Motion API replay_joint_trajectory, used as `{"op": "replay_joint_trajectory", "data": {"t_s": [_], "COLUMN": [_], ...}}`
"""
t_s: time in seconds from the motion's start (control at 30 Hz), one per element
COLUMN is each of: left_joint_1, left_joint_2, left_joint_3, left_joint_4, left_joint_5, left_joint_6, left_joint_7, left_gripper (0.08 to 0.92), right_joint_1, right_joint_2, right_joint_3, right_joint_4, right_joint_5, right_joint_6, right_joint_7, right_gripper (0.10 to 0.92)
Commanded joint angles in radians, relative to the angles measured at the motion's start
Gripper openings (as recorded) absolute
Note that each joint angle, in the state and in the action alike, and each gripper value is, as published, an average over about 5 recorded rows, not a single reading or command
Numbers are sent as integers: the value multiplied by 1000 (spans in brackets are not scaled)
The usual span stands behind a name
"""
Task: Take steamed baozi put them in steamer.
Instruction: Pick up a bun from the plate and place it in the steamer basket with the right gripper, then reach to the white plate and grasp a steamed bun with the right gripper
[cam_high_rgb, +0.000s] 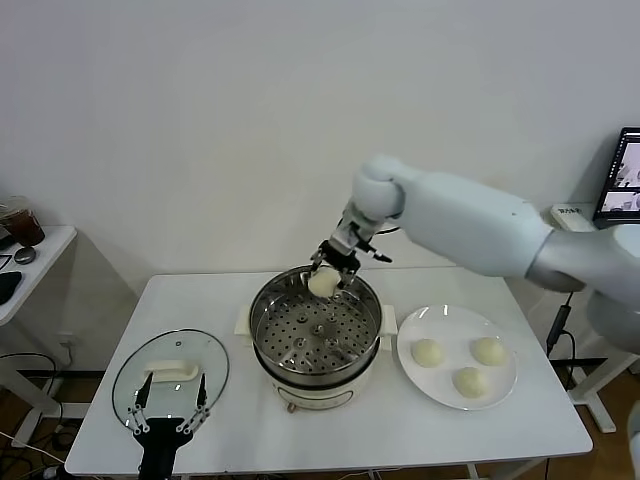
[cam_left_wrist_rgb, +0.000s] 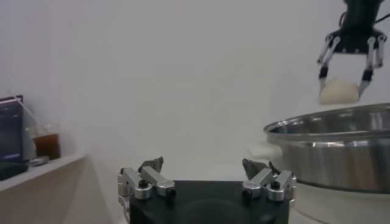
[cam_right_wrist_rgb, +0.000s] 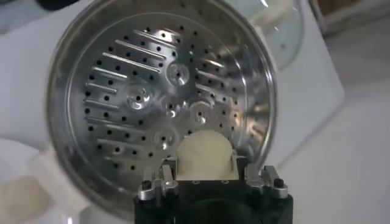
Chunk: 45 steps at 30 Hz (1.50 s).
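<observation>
The steamer (cam_high_rgb: 316, 335) stands mid-table, a shiny steel pot with an empty perforated tray (cam_right_wrist_rgb: 158, 103) on a cream base. My right gripper (cam_high_rgb: 327, 275) is shut on a pale baozi (cam_high_rgb: 322, 283) and holds it above the pot's far rim; the bun fills the space between the fingers in the right wrist view (cam_right_wrist_rgb: 204, 156). Three more baozi (cam_high_rgb: 427, 352) (cam_high_rgb: 489, 350) (cam_high_rgb: 468, 381) lie on the white plate (cam_high_rgb: 440, 318) right of the steamer. My left gripper (cam_high_rgb: 168, 400) is open and empty, parked at the front left over the glass lid.
The round glass lid (cam_high_rgb: 170, 375) with a white handle lies flat on the table left of the steamer. A side table (cam_high_rgb: 30, 265) with a drink cup stands at far left. A laptop (cam_high_rgb: 620, 180) sits at far right.
</observation>
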Motion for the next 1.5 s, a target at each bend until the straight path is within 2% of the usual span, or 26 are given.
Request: {"op": "replay_joint_trajectory", "data": {"t_s": [0.03, 0.23, 0.63, 0.73, 0.83, 0.93, 1.13, 1.23, 1.33, 1.5], "left_joint_1": [4, 4, -1, -4, -6, -8, -8, -9, -13, -25], "left_joint_2": [-1, -5, -4, -4, -3, -2, 6, 9, 14, 29], "left_joint_3": [-7, -10, -11, -11, -9, -8, -8, -6, -1, 6], "left_joint_4": [-4, -3, 1, 3, 4, 3, -2, -16, -44, -91], "left_joint_5": [4, 4, 3, 4, 3, 3, 1, 0, -8, -49], "left_joint_6": [0, -2, -7, -7, -7, -6, 5, 58, 167, 303], "left_joint_7": [0, -1, -2, -2, -2, -2, -8, -56, -115, -135], "left_gripper": [823, 823, 823, 823, 823, 823, 823, 823, 823, 823], "right_joint_1": [-80, -99, -121, -116, -82, 6, 211, 264, 289, 271], "right_joint_2": [87, 124, 133, 119, 85, 16, -187, -305, -408, -592], "right_joint_3": [23, 66, 76, 78, 65, 18, -95, -133, -162, -169], "right_joint_4": [-120, -188, -201, -186, -127, -11, 212, 297, 394, 529], "right_joint_5": [-277, -367, -334, -294, -189, -15, 274, 338, 381, 392], "right_joint_6": [232, 290, 306, 305, 269, 143, -220, -415, -609, -793], "right_joint_7": [62, 86, 110, 125, 128, 112, 85, 76, 62, 8], "right_gripper": [576, 577, 624, 672, 756, 809, 822, 823, 823, 823]}}
